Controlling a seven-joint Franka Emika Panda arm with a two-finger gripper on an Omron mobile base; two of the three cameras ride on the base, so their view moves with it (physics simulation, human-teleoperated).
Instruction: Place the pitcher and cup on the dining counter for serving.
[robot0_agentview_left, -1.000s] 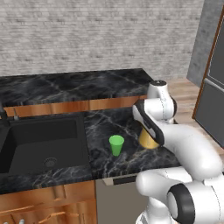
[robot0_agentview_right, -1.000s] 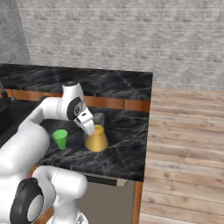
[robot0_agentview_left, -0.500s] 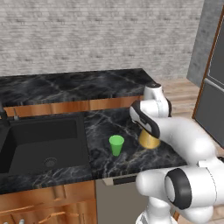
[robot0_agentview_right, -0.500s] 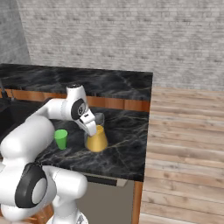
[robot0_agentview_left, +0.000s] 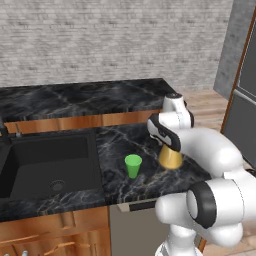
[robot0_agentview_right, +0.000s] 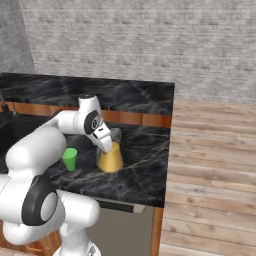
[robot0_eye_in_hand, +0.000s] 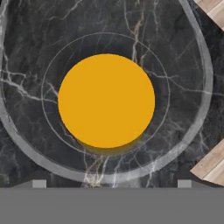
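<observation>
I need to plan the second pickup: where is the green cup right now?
The cup stands upright on the lower worktop, between the sink and the pitcher, apart from both.

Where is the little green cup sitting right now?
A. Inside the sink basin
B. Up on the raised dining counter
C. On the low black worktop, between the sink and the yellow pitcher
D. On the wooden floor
C: the green cup stands on the low worktop, right of the sink and left of the amber pitcher.
</observation>
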